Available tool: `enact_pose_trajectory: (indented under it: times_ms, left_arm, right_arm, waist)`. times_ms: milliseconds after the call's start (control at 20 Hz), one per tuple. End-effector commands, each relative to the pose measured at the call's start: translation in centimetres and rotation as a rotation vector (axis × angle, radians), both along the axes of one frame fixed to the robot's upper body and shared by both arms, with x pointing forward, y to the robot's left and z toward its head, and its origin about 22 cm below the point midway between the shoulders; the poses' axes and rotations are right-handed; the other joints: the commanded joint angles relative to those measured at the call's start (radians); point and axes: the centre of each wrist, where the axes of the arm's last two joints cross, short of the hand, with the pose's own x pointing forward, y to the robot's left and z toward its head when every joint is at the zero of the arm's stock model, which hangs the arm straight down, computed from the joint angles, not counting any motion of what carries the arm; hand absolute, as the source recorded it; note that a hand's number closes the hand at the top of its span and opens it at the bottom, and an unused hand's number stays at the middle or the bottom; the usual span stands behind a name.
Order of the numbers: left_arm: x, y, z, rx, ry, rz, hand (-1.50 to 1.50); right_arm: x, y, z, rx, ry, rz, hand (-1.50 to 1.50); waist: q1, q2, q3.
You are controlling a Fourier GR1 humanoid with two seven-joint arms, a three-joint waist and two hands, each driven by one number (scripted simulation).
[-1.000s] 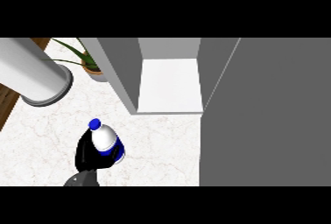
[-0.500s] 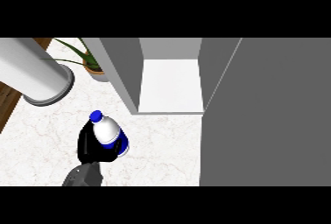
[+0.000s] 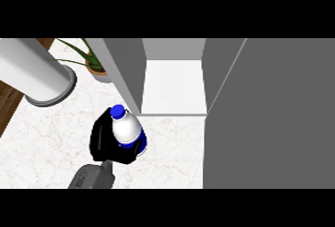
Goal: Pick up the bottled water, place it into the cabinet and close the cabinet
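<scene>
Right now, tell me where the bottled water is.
Head view, left of centre: the bottled water is held in the curled fingers of the left hand over the counter, just in front of the open cabinet's left wall.

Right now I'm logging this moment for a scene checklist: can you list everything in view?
bottled water: one, white with blue cap and label, in the hand, just left of the cabinet's open front
cabinet: one, grey with white shelf, open, top middle
grey panel: one, right side, probably the cabinet's open door
potted plant: one, green leaves, brown pot, left of the cabinet
cylinder: one, pale grey, top left
counter: one, white marble
forearm: one, grey, lower edge
left hand: one, black, curled round the bottle
</scene>
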Motion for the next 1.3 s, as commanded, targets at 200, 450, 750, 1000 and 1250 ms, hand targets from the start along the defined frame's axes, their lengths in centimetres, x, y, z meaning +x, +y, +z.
enact_pose_trajectory:
  times_ms: [200,450,750,1000,1250]
  left_arm:
    - [-1.8,-5.1,6.9,0.022,-0.039,-0.118,1.5]
    - [-2.5,-9.6,11.0,0.044,-0.018,-0.07,1.5]
    - [-1.0,-13.7,16.0,0.083,-0.04,-0.025,1.5]
    - [2.3,-14.2,16.2,0.124,-0.018,0.031,1.5]
    - [4.8,-15.7,16.9,0.194,-0.023,0.115,1.5]
  right_arm:
    - [0.6,1.2,3.4,0.018,-0.085,0.022,-1.5]
    - [0.9,1.6,3.1,0.025,-0.092,0.015,-1.5]
    - [1.7,1.2,3.4,0.005,-0.088,0.028,-1.5]
    - [1.5,0.4,2.5,0.006,-0.071,0.035,-1.5]
    - [2.3,0.3,2.3,0.01,-0.101,0.018,-1.5]
  waist:
    - [0.002,0.001,0.0]
    - [-0.011,0.002,0.0]
    - [-0.018,0.006,0.0]
    - [-0.024,0.006,0.0]
    - [-0.028,0.01,0.0]
